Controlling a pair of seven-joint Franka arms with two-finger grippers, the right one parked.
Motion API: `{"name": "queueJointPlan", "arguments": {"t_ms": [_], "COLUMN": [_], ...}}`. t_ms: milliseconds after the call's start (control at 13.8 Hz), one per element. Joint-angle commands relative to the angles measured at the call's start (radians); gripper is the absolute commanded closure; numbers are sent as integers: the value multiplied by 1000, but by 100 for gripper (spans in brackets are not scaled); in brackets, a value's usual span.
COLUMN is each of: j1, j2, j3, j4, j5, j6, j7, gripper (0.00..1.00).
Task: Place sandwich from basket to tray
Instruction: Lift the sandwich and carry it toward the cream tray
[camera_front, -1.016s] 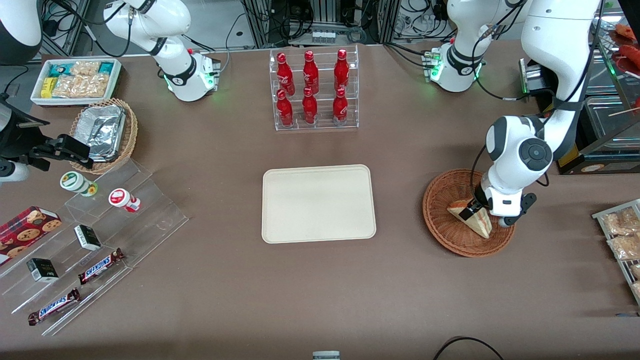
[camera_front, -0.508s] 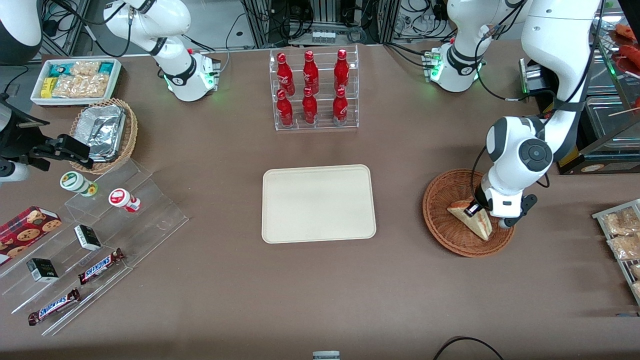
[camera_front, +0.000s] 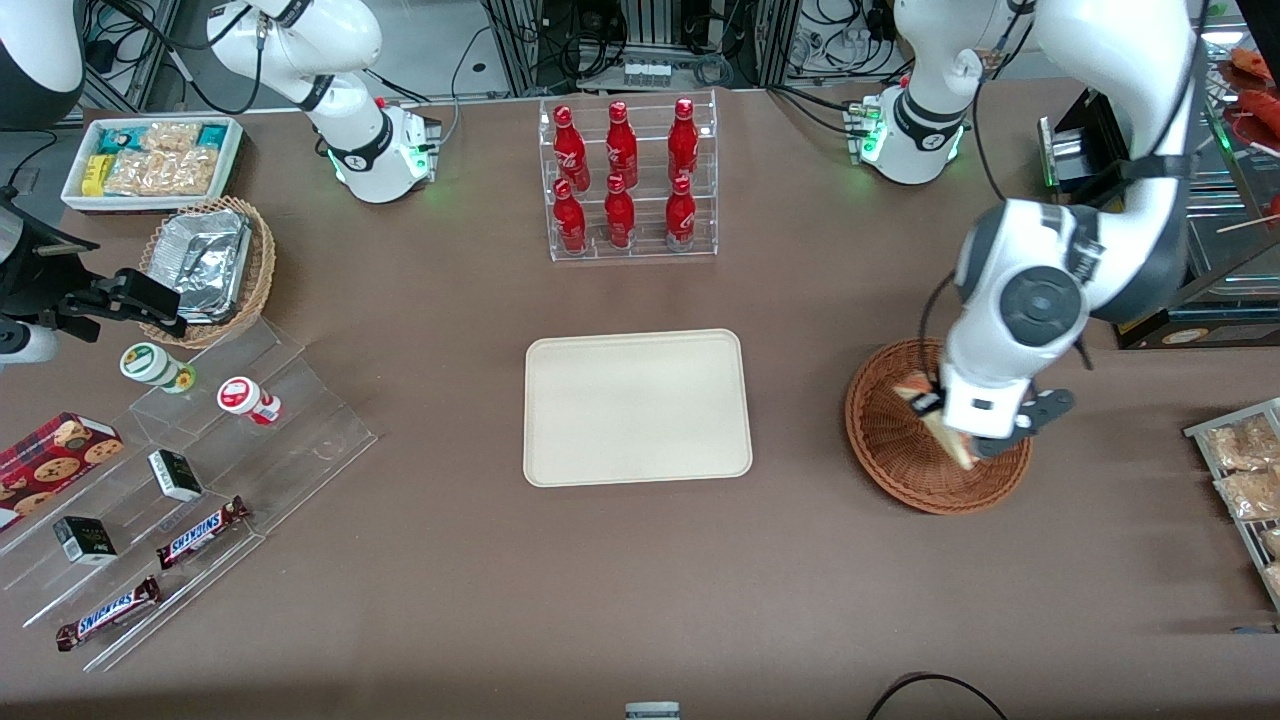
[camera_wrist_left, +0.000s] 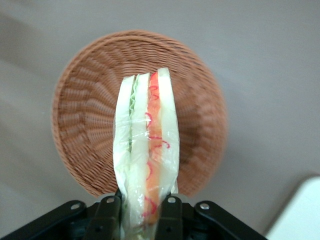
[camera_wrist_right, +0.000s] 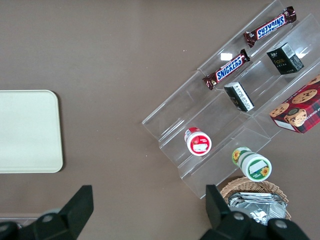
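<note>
My left gripper (camera_front: 936, 411) is shut on the sandwich (camera_wrist_left: 146, 150), a plastic-wrapped wedge with red, orange and green layers. It holds the wedge on edge, raised above the reddish-brown wicker basket (camera_front: 890, 450). In the left wrist view the black fingers (camera_wrist_left: 109, 217) clamp both bread faces, and the basket (camera_wrist_left: 85, 125) lies below with nothing else in it. In the front view the arm's wrist hides most of the sandwich (camera_front: 912, 388). The cream tray (camera_front: 637, 407) lies bare mid-table, beside the basket toward the parked arm's end; its corner (camera_wrist_left: 300, 215) also shows in the wrist view.
A clear rack of red bottles (camera_front: 628, 180) stands farther from the front camera than the tray. Clear stepped shelves with snacks (camera_front: 180, 470), a tan basket of foil containers (camera_front: 210, 265) and a white snack box (camera_front: 150, 160) lie toward the parked arm's end. Packets (camera_front: 1245, 470) sit at the working arm's end.
The left arm has risen, lifting the sandwich off the basket floor; a second ago the wedge lay in the basket with the gripper around it.
</note>
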Motion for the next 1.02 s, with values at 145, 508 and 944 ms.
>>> {"name": "queueJointPlan", "arguments": {"t_ms": [145,508,944], "j1": [-175,-344,-476], "j2": [95,207,379], "j3": [7,7,7], "j4": [151,269,418], "j5": [-67,-93,-130], "j6": [-29,-18,6], "j7": [-15,-21,-15], "gripper": [90,90,89]}}
